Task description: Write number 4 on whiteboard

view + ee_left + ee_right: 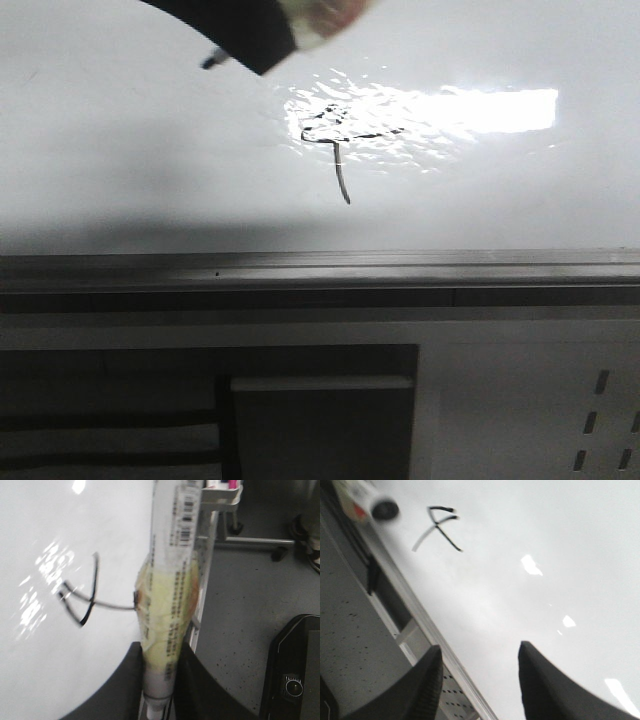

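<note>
The whiteboard is glossy white with a bright rippled glare patch. The number 4, a thin black figure with a long tail, sits at the left of that glare. It also shows in the left wrist view and the right wrist view. My left gripper is shut on a marker wrapped in pale yellow tape. In the front view the left gripper is up and to the left of the 4, with the marker's dark tip pointing out from it. My right gripper is open and empty over the board's edge.
A grey metal rail runs along the board's near edge. Below it is a pale panel with slots. The left wrist view shows grey floor, a wheeled cart base and a black device.
</note>
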Motion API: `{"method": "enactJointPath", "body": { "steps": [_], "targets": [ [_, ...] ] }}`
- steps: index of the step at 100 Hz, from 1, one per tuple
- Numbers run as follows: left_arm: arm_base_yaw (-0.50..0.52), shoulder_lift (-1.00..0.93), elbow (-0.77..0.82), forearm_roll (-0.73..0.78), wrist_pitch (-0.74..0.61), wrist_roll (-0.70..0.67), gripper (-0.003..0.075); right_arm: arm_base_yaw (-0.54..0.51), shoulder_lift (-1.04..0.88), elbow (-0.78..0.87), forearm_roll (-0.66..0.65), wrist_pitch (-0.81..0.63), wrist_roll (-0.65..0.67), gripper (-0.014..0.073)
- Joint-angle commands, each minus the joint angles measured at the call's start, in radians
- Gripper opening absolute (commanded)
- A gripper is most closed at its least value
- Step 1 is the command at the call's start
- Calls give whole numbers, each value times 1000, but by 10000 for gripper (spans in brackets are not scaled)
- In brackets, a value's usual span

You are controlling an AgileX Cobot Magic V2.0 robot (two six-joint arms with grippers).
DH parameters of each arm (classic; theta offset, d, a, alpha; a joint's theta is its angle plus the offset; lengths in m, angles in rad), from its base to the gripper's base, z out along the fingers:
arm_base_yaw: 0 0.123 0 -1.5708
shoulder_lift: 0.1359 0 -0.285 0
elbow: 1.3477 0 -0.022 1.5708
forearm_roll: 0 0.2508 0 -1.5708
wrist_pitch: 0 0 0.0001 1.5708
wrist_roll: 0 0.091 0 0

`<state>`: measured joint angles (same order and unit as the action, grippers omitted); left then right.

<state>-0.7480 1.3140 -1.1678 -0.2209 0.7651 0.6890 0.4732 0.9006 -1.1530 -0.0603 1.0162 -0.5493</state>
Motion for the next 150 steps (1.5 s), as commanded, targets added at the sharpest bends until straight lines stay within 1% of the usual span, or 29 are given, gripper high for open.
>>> {"method": "enactJointPath", "body": {
  "steps": [1, 9, 14, 31, 36, 46, 56, 72, 104, 111, 117, 120, 124, 136, 143, 150],
  "targets": [
    [65, -75, -22, 97, 22, -227, -20, -29, -67, -26, -61, -5, 61, 306],
    [135, -120, 22, 158, 40, -353, -20, -34, -102, -8, -61, -1, 61, 306],
    [186, -149, 67, 181, 20, -410, -20, -34, -117, 3, -61, -3, 61, 306],
    [395, -205, 213, 192, -161, -621, -20, -34, -129, 44, -61, -12, 61, 306],
    [454, -205, 245, 173, -214, -655, -20, -34, -129, 53, -61, -13, 61, 306],
    [523, -200, 293, 125, -289, -657, -20, -34, -127, 71, -61, -20, 61, 306],
    [553, -187, 306, 126, -325, -657, -20, -34, -127, 80, -61, -28, 61, 306],
    [553, -156, 306, 113, -357, -657, -20, -34, -127, 80, -61, -36, 61, 306],
    [553, -136, 306, 105, -360, -657, -15, -34, -127, 80, -59, -36, 61, 306],
    [553, -136, 306, 105, -360, -657, 27, -34, -127, 80, -55, -36, 61, 306],
    [553, -136, 306, 105, -360, -657, 98, -34, -127, 80, -55, -36, 61, 306],
    [553, -136, 306, 105, -358, -657, 120, -34, -127, 80, -55, -36, 61, 306],
    [553, -136, 306, 105, -356, -657, 174, -34, -127, 80, -55, -38, 61, 306],
    [553, -136, 306, 105, -356, -656, 289, -34, -127, 80, -55, -53, 61, 306],
    [553, -136, 304, 106, -354, -653, 340, -34, -127, 80, -55, -65, 61, 306],
    [553, -138, 287, 111, -333, -650, 371, -34, -127, 80, -55, -75, 61, 306]
  ]
}}
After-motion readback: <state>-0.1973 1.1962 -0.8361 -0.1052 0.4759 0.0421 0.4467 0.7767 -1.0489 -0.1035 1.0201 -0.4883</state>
